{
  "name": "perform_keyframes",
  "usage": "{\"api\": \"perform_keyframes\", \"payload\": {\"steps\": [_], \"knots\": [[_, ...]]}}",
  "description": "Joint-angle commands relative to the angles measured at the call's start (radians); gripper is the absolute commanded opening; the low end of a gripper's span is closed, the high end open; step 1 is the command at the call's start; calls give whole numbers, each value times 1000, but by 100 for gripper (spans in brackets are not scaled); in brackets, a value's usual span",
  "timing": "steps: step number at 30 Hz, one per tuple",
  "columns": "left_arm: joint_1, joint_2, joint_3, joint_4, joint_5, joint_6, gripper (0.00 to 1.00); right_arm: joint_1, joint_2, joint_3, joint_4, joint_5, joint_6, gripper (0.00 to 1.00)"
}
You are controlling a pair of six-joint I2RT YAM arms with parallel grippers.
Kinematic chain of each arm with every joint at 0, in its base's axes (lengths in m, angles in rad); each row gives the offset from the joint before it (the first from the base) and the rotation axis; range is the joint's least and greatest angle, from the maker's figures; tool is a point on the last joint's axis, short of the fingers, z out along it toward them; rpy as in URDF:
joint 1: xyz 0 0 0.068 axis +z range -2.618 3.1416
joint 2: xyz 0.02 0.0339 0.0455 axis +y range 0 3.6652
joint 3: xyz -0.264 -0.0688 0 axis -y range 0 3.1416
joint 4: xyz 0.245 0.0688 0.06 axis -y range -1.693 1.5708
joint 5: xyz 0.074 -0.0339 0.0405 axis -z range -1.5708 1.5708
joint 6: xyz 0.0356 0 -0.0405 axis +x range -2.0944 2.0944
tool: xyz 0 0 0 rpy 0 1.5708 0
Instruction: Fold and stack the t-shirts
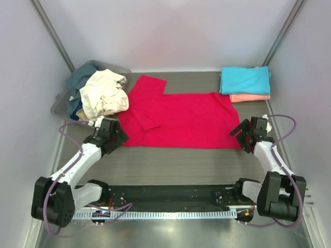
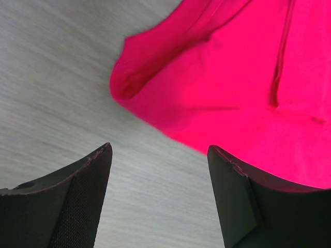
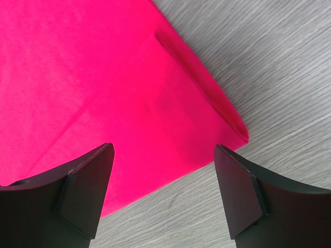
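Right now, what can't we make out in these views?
- Slate blue shirt: top view, mostly buried under the cream shirt in the tub.
- Salmon shirt: top view, only an edge shows beneath the turquoise shirt.
- Red shirt: both wrist views crop it to one corner.

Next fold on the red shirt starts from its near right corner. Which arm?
Right. The right gripper, open, sits over that corner of the red shirt, seen just past its fingers in the wrist view. The left gripper is at the opposite, sleeve end.
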Motion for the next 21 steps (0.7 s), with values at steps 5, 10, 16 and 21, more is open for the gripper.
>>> {"api": "perform_keyframes", "payload": {"steps": [5,10,16,21], "knots": [[29,119,17,163,-23,-53,76,-37,76,-24,92,12,1,75],[29,136,-3,197,-35,-74,76,-49,115,-41,126,12,4,70],[32,141,-11,206,-62,-74,76,-52,69,-84,135,12,10,61],[30,156,-17,218,-57,-86,75,-52,0,-110,106,-19,8,66]]}}
